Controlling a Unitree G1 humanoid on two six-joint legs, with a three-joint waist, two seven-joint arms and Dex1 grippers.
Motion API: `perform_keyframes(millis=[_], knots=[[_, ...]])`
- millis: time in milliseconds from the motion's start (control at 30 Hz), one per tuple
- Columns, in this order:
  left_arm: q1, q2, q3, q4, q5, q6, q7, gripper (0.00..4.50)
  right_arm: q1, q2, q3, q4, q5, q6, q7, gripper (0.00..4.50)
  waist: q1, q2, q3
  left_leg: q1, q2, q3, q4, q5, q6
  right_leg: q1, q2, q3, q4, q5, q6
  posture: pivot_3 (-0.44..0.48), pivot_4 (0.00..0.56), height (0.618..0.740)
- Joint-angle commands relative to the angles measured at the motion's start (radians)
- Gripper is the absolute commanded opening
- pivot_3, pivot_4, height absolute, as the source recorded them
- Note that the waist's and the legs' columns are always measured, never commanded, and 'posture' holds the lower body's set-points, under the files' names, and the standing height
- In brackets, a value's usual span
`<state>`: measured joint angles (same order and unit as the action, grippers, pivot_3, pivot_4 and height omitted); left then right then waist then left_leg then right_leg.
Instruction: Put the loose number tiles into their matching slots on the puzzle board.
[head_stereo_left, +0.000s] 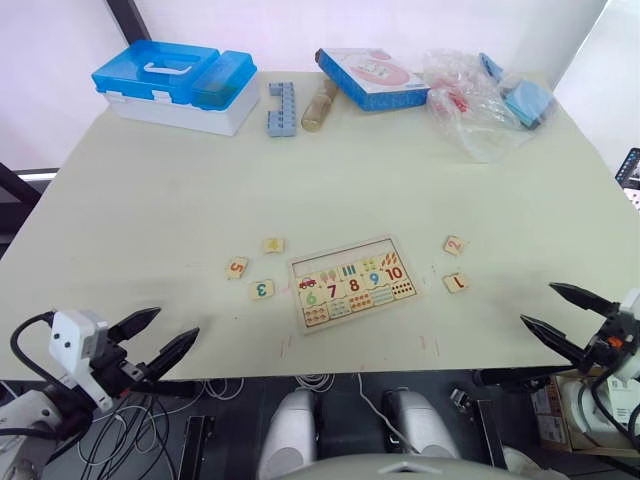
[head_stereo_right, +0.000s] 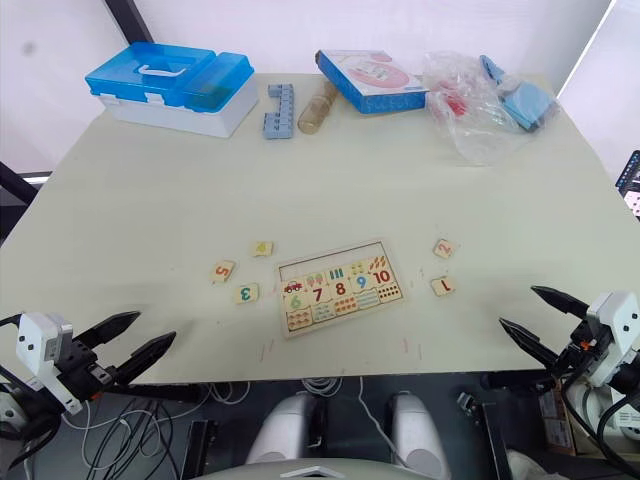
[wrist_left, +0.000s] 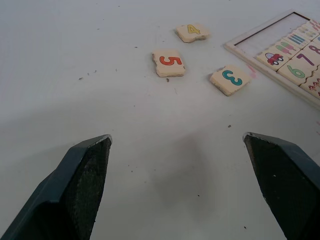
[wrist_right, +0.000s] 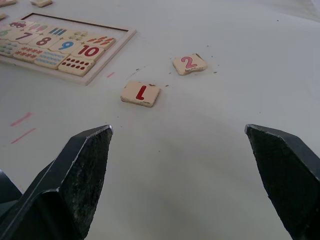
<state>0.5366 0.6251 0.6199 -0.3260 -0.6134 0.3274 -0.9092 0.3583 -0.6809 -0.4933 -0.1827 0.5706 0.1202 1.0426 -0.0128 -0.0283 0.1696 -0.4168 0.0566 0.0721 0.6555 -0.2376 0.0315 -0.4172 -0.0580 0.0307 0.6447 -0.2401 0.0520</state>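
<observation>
The pale wooden puzzle board (head_stereo_left: 352, 282) lies flat near the table's front middle, its top row of slots (head_stereo_left: 340, 257) bare. Left of it lie loose tiles: yellow 4 (head_stereo_left: 273, 245), red 5 (head_stereo_left: 237, 267) and green 3 (head_stereo_left: 262, 290). To its right are red 2 (head_stereo_left: 454, 245) and red 1 (head_stereo_left: 456, 283). My left gripper (head_stereo_left: 158, 340) hangs open at the front left edge, short of the 3 (wrist_left: 229, 79) and 5 (wrist_left: 168, 62). At the front right edge my right gripper (head_stereo_left: 565, 314) is open, facing the 1 (wrist_right: 141, 93) and 2 (wrist_right: 189, 63).
Along the table's far side stand a blue-lidded plastic case (head_stereo_left: 176, 84), a grey block strip (head_stereo_left: 282, 108), a wooden cylinder (head_stereo_left: 320, 105), a blue-edged box with a pink picture (head_stereo_left: 372, 77) and a clear bag of items (head_stereo_left: 485, 100). Cables hang below the front edge.
</observation>
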Motion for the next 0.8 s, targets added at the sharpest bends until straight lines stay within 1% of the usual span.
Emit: perform_keyframes(millis=[33, 133, 300, 400, 500, 533, 567, 633, 700, 800], knots=[[-0.004, 0.011, 0.011, -0.033, -0.033, 0.028, 0.007, 4.50, 0.006, 0.007, -0.021, -0.029, 0.009, -0.014, -0.006, 4.45, 0.000, 0.000, 0.000, 0.000, 0.000, 0.000, 0.000, 0.000, 0.000, 0.000, 0.000, 0.000, 0.000, 0.000, 0.000, 0.000, 0.150, 0.740], [-0.029, 0.019, 0.008, -0.044, -0.052, 0.051, 0.006, 4.50, 0.017, 0.018, -0.008, -0.080, 0.017, 0.006, -0.030, 4.45, 0.000, 0.000, 0.000, 0.000, 0.000, 0.000, 0.000, 0.000, 0.000, 0.000, 0.000, 0.000, 0.000, 0.000, 0.000, 0.000, 0.150, 0.740], [-0.050, 0.047, 0.008, -0.049, -0.071, 0.065, -0.036, 4.50, 0.014, 0.035, 0.019, -0.170, 0.015, 0.059, -0.100, 4.45, 0.001, 0.000, 0.000, 0.001, 0.000, 0.000, 0.000, 0.000, 0.000, 0.001, 0.001, -0.001, 0.000, 0.000, 0.000, 0.000, 0.150, 0.740], [-0.074, 0.078, 0.006, -0.068, -0.091, 0.057, -0.084, 4.50, 0.031, 0.056, 0.081, -0.273, -0.083, 0.133, -0.250, 4.45, 0.001, 0.000, -0.001, 0.001, 0.000, -0.001, 0.000, 0.000, 0.000, 0.001, 0.001, -0.001, 0.000, 0.000, 0.000, 0.000, 0.150, 0.740], [-0.089, 0.077, 0.014, -0.070, -0.130, 0.060, -0.119, 4.50, 0.027, 0.078, 0.109, -0.345, -0.051, 0.227, -0.325, 4.45, 0.001, 0.000, -0.001, 0.001, 0.000, -0.001, 0.000, 0.000, 0.000, 0.001, 0.001, -0.001, 0.000, 0.000, 0.000, 0.000, 0.150, 0.740], [-0.107, 0.061, 0.015, -0.059, -0.135, -0.002, -0.173, 4.50, 0.016, 0.087, 0.127, -0.365, -0.075, 0.248, -0.368, 4.45, 0.001, 0.000, -0.001, 0.001, 0.000, 0.000, 0.000, 0.000, 0.000, 0.001, 0.001, -0.001, 0.000, 0.000, 0.000, 0.000, 0.150, 0.740], [-0.115, 0.069, 0.016, -0.046, -0.142, -0.028, -0.228, 4.50, 0.004, 0.096, 0.152, -0.393, -0.096, 0.305, -0.431, 4.45, 0.001, 0.000, -0.001, 0.001, 0.000, 0.000, 0.000, 0.000, 0.000, 0.001, 0.001, -0.001, 0.000, 0.000, 0.000, 0.000, 0.150, 0.740], [-0.134, 0.099, 0.021, -0.018, -0.179, -0.042, -0.337, 4.50, -0.026, 0.105, 0.202, -0.425, -0.133, 0.344, -0.485, 4.45, -0.001, -0.003, -0.003, 0.001, 0.000, 0.000, 0.000, 0.000, 0.000, 0.001, 0.001, -0.001, 0.000, 0.000, 0.000, 0.000, 0.150, 0.740], [-0.143, 0.134, 0.021, 0.006, -0.203, -0.017, -0.400, 4.50, -0.054, 0.122, 0.223, -0.444, -0.095, 0.424, -0.524, 4.45, 0.000, -0.002, -0.003, 0.001, 0.001, -0.001, 0.000, 0.000, 0.000, 0.001, 0.002, -0.002, 0.000, 0.001, -0.002, 0.000, 0.150, 0.740], [-0.159, 0.157, 0.013, 0.040, -0.205, -0.038, -0.475, 4.50, -0.086, 0.157, 0.273, -0.466, -0.109, 0.491, -0.595, 4.45, 0.000, -0.002, -0.003, 0.001, 0.001, -0.001, 0.000, 0.000, 0.000, 0.001, 0.002, -0.002, 0.000, 0.001, -0.002, 0.000, 0.150, 0.740]])
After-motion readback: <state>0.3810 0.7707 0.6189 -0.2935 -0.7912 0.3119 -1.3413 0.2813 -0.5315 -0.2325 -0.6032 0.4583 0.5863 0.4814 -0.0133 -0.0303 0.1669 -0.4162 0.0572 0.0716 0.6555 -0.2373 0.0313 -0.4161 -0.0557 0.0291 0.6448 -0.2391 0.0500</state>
